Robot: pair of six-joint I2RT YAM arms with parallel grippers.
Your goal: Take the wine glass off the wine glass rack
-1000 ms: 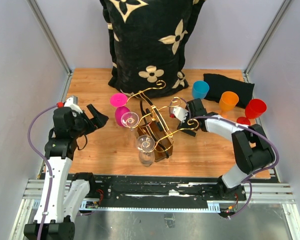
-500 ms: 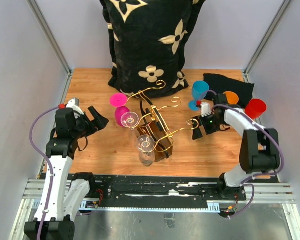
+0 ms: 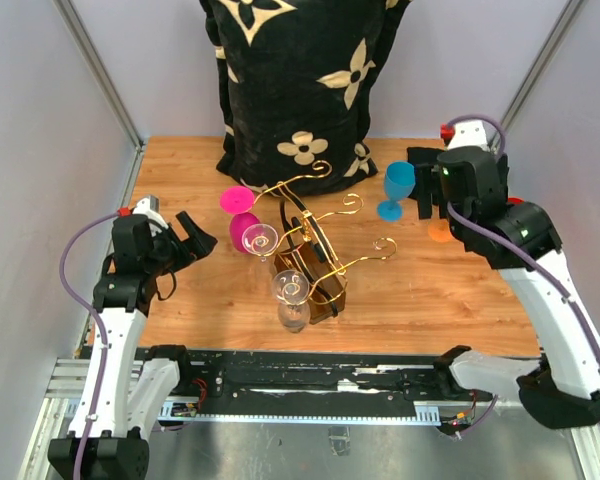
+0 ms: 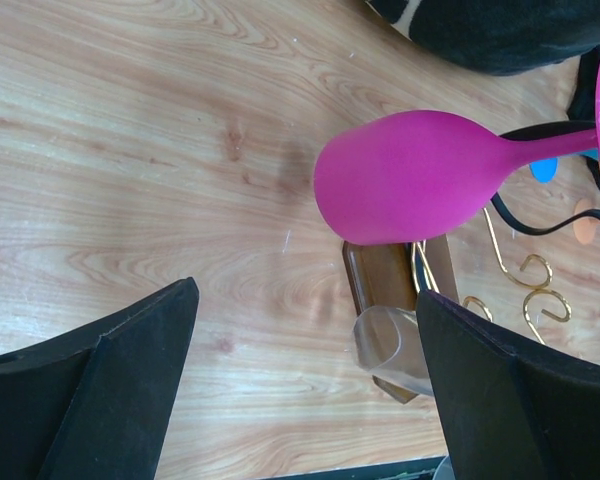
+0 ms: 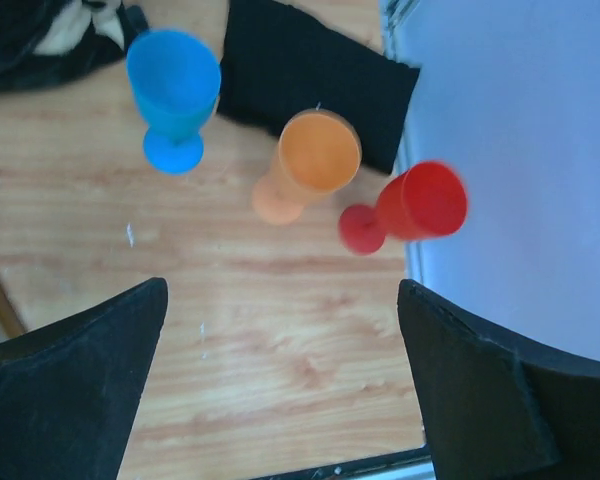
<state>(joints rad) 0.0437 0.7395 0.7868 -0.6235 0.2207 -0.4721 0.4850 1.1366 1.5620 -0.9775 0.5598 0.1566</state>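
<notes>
Overhead and left wrist views share the rack [image 3: 325, 295].

**Centre crowded, bare wood at lower right**

In the top view the wine glass rack [image 3: 315, 250] fills the middle, its scroll arms reaching right. Two clear glasses [image 3: 291, 288] and a pink glass [image 3: 243, 230] crowd its left side. Bare table [image 3: 430, 290] lies lower right. A blue glass [image 3: 398, 183], orange glass [image 5: 318, 158], red glass [image 5: 420, 203] and black cloth [image 5: 310, 75] cluster upper right. A black cushion [image 3: 300, 80] walls the top.

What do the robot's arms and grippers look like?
The left arm and right arm have white links and black joints, each with a purple cable and a red cap by the wrist. The left gripper and right gripper are black with broad wedge fingers.
</notes>
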